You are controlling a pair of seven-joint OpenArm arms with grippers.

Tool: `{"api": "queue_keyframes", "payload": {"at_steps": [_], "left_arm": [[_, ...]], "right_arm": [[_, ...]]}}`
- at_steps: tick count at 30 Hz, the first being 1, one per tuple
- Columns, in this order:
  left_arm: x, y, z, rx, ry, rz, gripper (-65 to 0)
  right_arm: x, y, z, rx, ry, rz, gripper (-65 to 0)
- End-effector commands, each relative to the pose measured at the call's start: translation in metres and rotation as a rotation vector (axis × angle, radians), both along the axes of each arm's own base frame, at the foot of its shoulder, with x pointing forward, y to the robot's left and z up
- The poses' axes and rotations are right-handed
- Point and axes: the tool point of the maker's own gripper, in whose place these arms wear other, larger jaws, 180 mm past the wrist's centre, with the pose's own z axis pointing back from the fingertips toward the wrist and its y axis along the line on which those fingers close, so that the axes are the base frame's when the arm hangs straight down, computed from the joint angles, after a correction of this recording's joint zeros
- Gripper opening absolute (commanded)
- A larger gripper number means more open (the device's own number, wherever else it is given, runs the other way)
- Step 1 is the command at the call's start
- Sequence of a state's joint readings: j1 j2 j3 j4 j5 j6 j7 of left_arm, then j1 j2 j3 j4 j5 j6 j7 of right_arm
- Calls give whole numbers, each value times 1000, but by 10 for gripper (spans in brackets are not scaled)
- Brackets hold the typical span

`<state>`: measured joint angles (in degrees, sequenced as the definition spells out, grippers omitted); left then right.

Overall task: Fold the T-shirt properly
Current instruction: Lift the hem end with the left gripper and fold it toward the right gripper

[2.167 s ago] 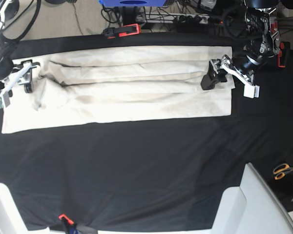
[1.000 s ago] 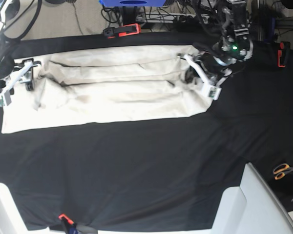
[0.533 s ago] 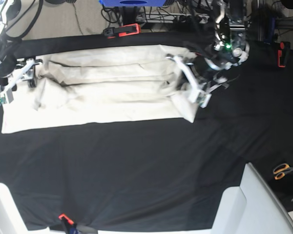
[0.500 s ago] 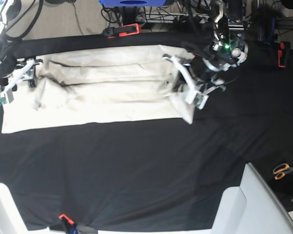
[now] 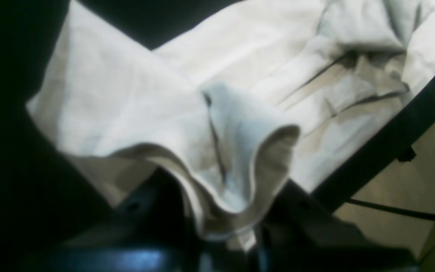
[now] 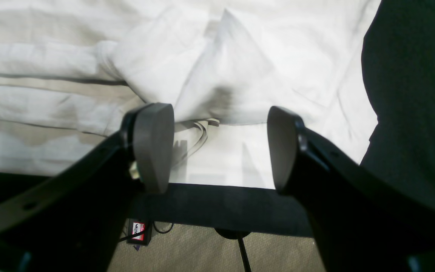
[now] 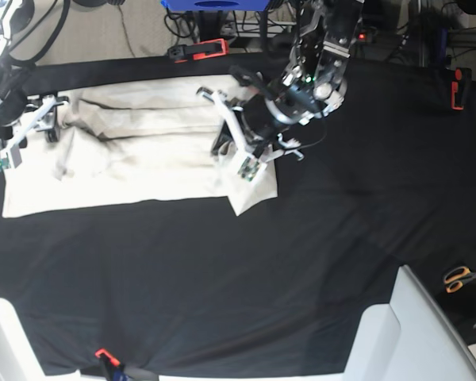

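Left claw [image 7: 232, 147] clamped on a lifted T-shirt [image 7: 127, 151] edge, cloth draping below. Right claw [image 6: 219, 151] spread wide, empty, above the bunched end.

Left tool [image 7: 232, 148] now far along the surface [image 7: 246, 270], over the middle of the T-shirt [image 7: 127, 159] instead of at its end near the scissors side. Clamped hem edge carried along, doubled back over the rest of the cloth. T-shirt much shorter on that side: end now a folded flap with a corner poking out below the tool, on black cloth formerly bare. Bunched hem [image 5: 236, 181] hanging in a loop from the shut tool in the left wrist view. Left arm swung inward across the surface's far edge.
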<state>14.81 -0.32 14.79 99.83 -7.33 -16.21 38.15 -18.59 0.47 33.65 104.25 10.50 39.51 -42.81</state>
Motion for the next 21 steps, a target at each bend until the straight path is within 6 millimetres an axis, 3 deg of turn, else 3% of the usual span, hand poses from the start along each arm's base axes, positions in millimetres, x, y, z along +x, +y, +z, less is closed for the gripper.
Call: {"api": "queue_keyframes", "payload": {"at_steps": [1, 14, 21], "left_arm": [[6, -9, 8, -34, -25, 8, -650], [3, -44, -16, -53, 47, -57, -650], [7, -50, -23, -53, 68, -62, -650]], "right_arm": [[8, -4, 12, -6, -50, -2, -293], [10, -5, 13, -11, -55, -1, -293], [11, -5, 14, -11, -58, -1, -293]]}}
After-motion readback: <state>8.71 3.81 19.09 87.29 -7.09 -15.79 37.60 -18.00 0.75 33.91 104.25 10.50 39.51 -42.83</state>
